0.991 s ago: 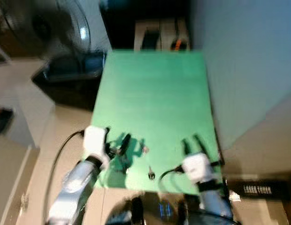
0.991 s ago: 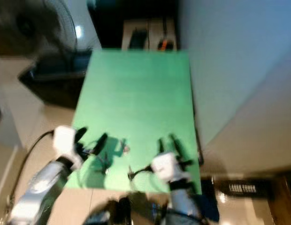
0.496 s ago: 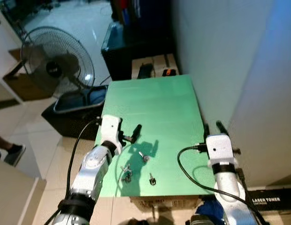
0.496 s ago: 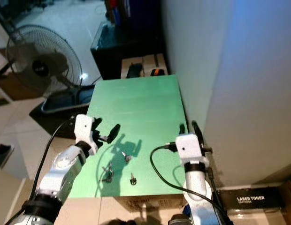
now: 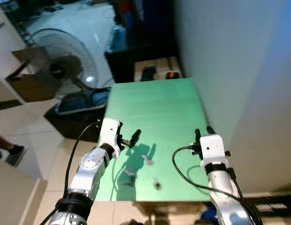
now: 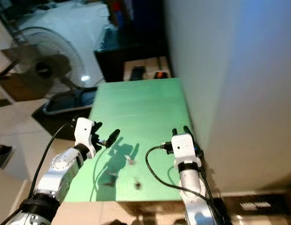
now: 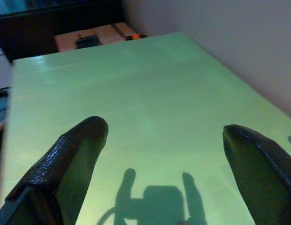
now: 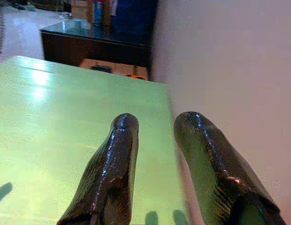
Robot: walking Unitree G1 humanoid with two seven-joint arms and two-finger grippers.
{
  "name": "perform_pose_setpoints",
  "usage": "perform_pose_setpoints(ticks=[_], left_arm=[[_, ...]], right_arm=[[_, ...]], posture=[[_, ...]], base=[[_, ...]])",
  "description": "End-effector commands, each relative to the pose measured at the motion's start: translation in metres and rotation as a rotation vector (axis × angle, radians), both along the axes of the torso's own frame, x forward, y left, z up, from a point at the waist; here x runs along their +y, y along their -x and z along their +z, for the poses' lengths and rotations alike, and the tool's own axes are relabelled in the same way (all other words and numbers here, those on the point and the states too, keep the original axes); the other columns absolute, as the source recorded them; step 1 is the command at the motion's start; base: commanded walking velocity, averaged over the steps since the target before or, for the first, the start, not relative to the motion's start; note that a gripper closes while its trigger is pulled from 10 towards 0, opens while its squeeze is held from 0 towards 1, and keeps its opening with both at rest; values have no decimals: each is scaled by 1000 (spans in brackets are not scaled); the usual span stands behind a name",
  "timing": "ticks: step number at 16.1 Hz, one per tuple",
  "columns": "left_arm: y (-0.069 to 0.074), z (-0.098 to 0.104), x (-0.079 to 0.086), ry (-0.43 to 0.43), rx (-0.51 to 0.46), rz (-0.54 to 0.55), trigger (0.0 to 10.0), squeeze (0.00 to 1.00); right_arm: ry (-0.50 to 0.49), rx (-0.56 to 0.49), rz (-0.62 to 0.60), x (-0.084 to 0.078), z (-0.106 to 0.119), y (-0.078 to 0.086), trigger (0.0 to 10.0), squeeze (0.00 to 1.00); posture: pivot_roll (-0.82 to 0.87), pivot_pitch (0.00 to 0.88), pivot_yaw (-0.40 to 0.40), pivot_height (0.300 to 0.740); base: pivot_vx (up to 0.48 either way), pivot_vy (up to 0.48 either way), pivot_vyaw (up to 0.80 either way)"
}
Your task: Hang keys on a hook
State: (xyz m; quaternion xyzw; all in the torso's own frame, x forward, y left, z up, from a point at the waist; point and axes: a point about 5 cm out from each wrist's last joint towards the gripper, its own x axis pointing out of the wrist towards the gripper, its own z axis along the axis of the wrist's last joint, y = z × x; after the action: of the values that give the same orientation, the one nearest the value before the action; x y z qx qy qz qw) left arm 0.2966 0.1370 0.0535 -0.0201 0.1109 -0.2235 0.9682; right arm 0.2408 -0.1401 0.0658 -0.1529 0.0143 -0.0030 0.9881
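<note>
Keys: small dark metal keys [image 5: 148, 161], blurred, lie loose in scattered pieces on the near part of the desk, ungrasped; no hook can be made out
Desk: flat green desk top [image 5: 155, 108], set against the pale wall [image 5: 230, 70] on the right
Left gripper: left gripper [image 5: 128, 137] hovers just beyond the keys, fingers spread wide, likely readied for a pick
Right gripper: right gripper [image 5: 203, 132] holds near the right edge, fingers partly open, pinching nothing; apparently waiting
Beyond: standing fan [image 5: 65, 65] at far left
</note>
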Motion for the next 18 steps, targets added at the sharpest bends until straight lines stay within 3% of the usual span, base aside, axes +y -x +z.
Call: perform_pose_setpoints(ticks=[1,6,9,12,16,18], left_arm=[[-2,2,16,-8,-9,51,10000,0],[3,2,20,-37,-34,44,10000,0],[8,3,28,-72,-28,23,10000,0],[16,5,38,-96,-30,20,10000,0],[31,9,48,-113,-21,7,10000,0],[48,18,65,-163,4,-6,10000,0]], right_arm=[[-25,8,29,9,0,-1,10000,0],[-82,37,4,8,-4,-1,10000,0],[-244,90,-124,7,-14,-12,10000,0],[-328,121,-178,16,-18,-6,10000,0],[-310,172,-172,30,-33,11,10000,0],[-249,209,-170,46,-45,18,10000,0]], posture=[[-201,0,174,740],[-196,0,180,740],[-175,0,212,740],[-149,0,219,740],[-127,29,235,740],[-77,131,277,740]], base=[[0,480,0],[0,96,0],[0,0,0],[0,0,0],[0,0,0],[0,0,0]])
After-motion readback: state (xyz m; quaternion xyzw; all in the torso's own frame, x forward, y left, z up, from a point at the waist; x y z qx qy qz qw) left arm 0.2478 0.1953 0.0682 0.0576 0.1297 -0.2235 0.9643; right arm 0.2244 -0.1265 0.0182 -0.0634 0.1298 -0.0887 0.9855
